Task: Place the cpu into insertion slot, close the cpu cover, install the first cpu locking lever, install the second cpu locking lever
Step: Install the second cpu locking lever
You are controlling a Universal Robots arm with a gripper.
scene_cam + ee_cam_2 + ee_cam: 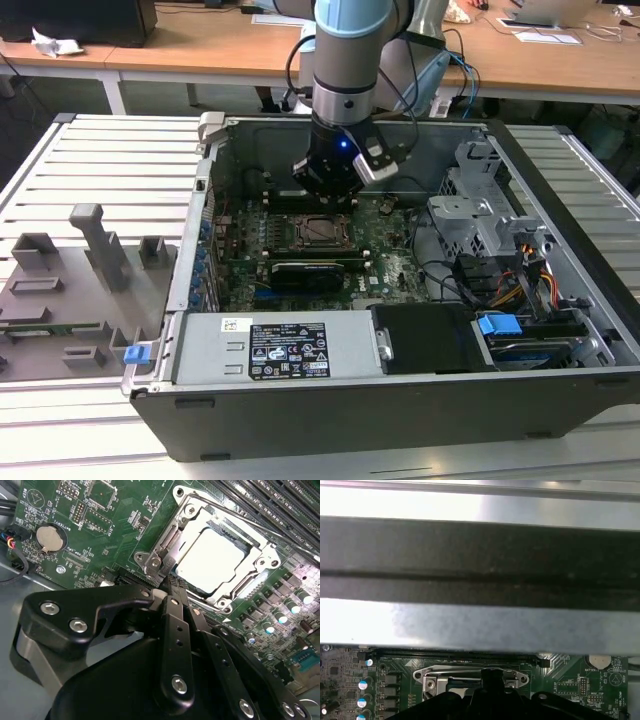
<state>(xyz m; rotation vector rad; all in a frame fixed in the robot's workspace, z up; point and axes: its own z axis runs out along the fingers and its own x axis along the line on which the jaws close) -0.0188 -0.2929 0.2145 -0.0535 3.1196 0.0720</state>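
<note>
— Slatted grey bench [110, 165] under an open computer case [330, 400], wooden desks behind. Where is the cpu?

— Seated in the insertion slot [197, 532] on the green motherboard [100, 530]. In the second wrist view the cpu [210, 560] shows as a pale square lying flat, framed by the window of the cpu cover [260, 560]. That cover looks folded down over it, its metal frame resting around the chip's edges (I judge this from how flat it sits).

— And the end effector?

— The end effector [172, 582] hangs low over the socket's far edge, tip right at the cover's hinged edge. Its black fingers [175, 625] run close together toward the tip; I cannot tell whether they are pressed together or pinching something thin, as the tip is hidden among the metal there. In the exterior view the arm [345, 60] drops straight down into the case, the end effector just above the socket, probably so it can work the fittings at the frame's rim.

— Are the levers latched?

— I cannot tell. Thin metal bars lie along the socket's sides, but their hooks are not clear.

— Anything around it?

— Long memory slots [265, 500] run beside the socket, a coin battery [51, 537] sits well apart, and a black card [310, 270] lies just beside the socket in the exterior view. Grey fixture blocks [95, 250] stand on the bench at the exterior view's left.
</note>
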